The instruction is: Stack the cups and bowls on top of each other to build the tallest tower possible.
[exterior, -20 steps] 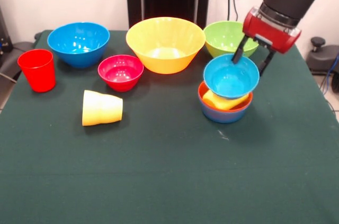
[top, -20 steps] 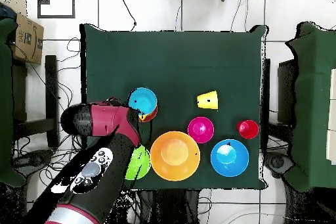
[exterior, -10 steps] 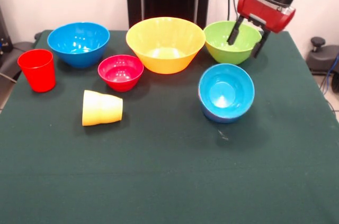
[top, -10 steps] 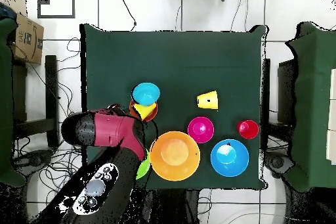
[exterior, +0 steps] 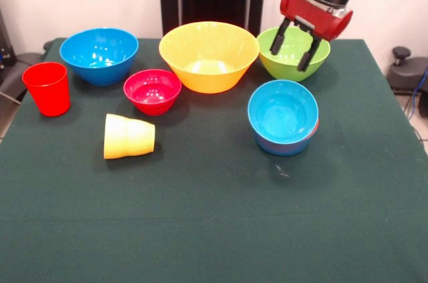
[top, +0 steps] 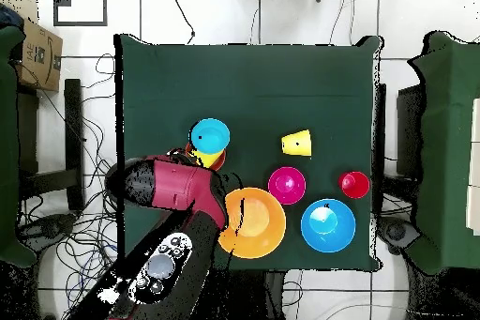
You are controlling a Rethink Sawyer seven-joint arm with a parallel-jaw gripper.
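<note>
My gripper (exterior: 292,49) hangs open and empty just above the lime green bowl (exterior: 291,70), at the table's back right. In front of it stands the tower (exterior: 284,137): a light-blue bowl (exterior: 283,112) tipped toward the camera, lying in a blue bowl with an orange-red rim showing at its right. In the overhead view the light-blue bowl (top: 209,134) shows a yellow piece under its edge. The large yellow-orange bowl (exterior: 208,55), medium blue bowl (exterior: 99,54), crimson bowl (exterior: 152,90) and upright red cup (exterior: 47,87) stand apart. A yellow cup (exterior: 129,136) lies on its side.
Everything rests on a dark green cloth-covered table (exterior: 200,223). In the overhead view the red arm (top: 178,185) covers the lime green bowl and part of the yellow-orange bowl (top: 258,227). A cardboard box (top: 37,53) and cables lie off the table.
The gripper let go of the light-blue bowl, which now rests on the pile. It then rose and drew back over the lime green bowl.
</note>
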